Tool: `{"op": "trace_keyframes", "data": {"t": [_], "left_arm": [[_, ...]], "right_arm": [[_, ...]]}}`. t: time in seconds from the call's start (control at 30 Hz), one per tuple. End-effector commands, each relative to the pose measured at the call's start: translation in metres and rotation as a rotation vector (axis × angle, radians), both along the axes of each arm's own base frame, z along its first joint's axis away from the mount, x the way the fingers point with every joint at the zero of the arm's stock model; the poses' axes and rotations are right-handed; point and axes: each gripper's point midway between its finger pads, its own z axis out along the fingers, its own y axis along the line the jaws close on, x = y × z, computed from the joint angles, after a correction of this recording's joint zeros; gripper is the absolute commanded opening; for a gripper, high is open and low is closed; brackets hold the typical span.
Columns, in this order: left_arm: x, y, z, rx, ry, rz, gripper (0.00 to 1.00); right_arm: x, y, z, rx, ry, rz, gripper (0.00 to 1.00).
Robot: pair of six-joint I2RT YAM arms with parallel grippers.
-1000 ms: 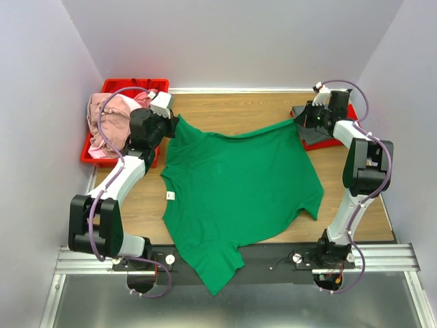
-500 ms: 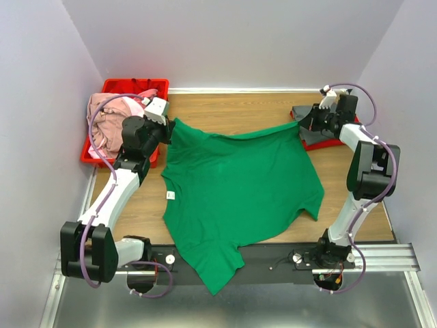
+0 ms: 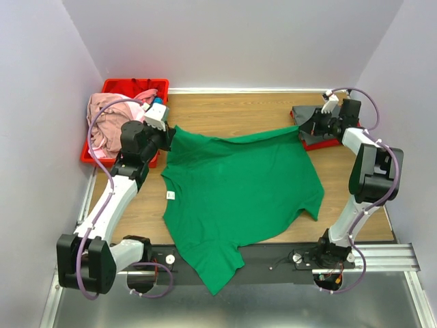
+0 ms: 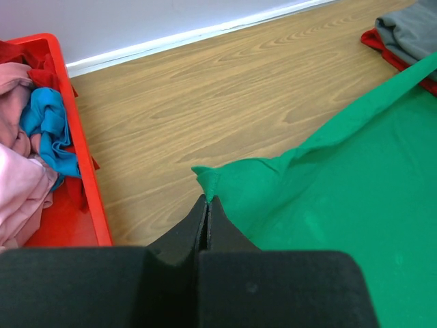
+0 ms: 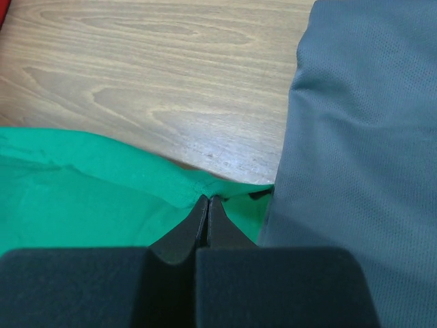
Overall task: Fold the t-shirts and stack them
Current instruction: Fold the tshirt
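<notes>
The left pincer [image 4: 207, 199] has its two black wedge-shaped fingers pressed together on a corner of the bright green soft-cloth t-shirt [image 4: 341, 191], where the hem bunches into a small puckered fold. The right pincer [image 5: 208, 198] is likewise closed flat, clamped on the opposite end of the same hem, just beside the dark grey fine-mesh t-shirt [image 5: 341, 137].

From above, the left pincer [image 3: 169, 133] sits at 10 o'clock of the green shirt and the right pincer [image 3: 308, 126] at 2 o'clock. The hem between them is drawn into a taut, slightly sagging line. The bright green soft-cloth t-shirt [image 3: 239, 184] lies spread in the middle of the pale wood-grain table [image 3: 225, 109], smooth and matte with a few shallow creases. One bottom corner points to 4 o'clock. One short sleeve, at 6 o'clock, hangs over the table's near edge across the black rail [image 3: 273, 254]. A small white neck label [image 3: 170, 196] shows at its 9 o'clock edge.

The dark grey t-shirt [image 3: 317, 133] is at 2 o'clock on the table, lying on something flat and red [image 3: 341, 142]. At 10 o'clock stands the glossy red rectangular plastic bin [image 3: 136, 82], heaped with a crumpled pale pink shirt [image 3: 109, 119]. A bright blue shirt [image 4: 48, 126] is wadded beside the pink one.
</notes>
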Motion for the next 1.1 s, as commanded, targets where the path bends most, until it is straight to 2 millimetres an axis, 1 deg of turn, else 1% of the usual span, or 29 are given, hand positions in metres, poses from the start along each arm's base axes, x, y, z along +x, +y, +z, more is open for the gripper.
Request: {"op": "trace_keyframes", "data": {"t": [0.0, 0.17, 0.2, 0.3, 0.5, 0.53, 0.6, 0.73, 0.8, 0.93, 1.07], "left_arm": [[-0.017, -0.007, 0.004, -0.026, 0.011, -0.034, 0.0], [-0.027, -0.013, -0.003, -0.063, 0.049, -0.048, 0.0], [-0.03, -0.017, -0.009, -0.066, 0.065, -0.062, 0.0], [-0.036, -0.021, -0.015, -0.076, 0.089, -0.067, 0.0], [-0.046, -0.023, -0.027, -0.099, 0.14, -0.055, 0.0], [-0.048, -0.023, -0.025, -0.104, 0.137, -0.055, 0.0], [-0.051, -0.024, -0.028, -0.115, 0.153, -0.049, 0.0], [-0.053, -0.023, -0.023, -0.136, 0.147, -0.036, 0.0], [-0.057, -0.023, -0.027, -0.137, 0.177, -0.03, 0.0], [-0.063, -0.023, -0.019, -0.169, 0.191, -0.023, 0.0], [-0.069, -0.023, -0.02, -0.187, 0.216, -0.017, 0.0]], "right_arm": [[-0.01, 0.0, 0.012, 0.009, -0.024, 0.027, 0.0], [-0.015, -0.002, 0.013, 0.017, -0.02, 0.03, 0.0], [-0.016, -0.004, 0.013, 0.02, -0.017, 0.027, 0.0], [-0.02, -0.006, 0.011, 0.025, -0.011, 0.029, 0.01], [-0.027, -0.008, 0.004, 0.031, 0.009, 0.033, 0.01], [-0.028, -0.007, 0.004, 0.03, 0.01, 0.036, 0.0], [-0.031, -0.007, 0.003, 0.031, 0.014, 0.039, 0.0], [-0.035, -0.006, -0.001, 0.028, 0.027, 0.046, 0.0], [-0.036, -0.007, -0.002, 0.023, 0.031, 0.044, 0.0], [-0.039, -0.012, -0.005, 0.007, 0.039, 0.033, 0.0], [-0.042, -0.017, -0.009, -0.009, 0.047, 0.021, 0.0]]}}
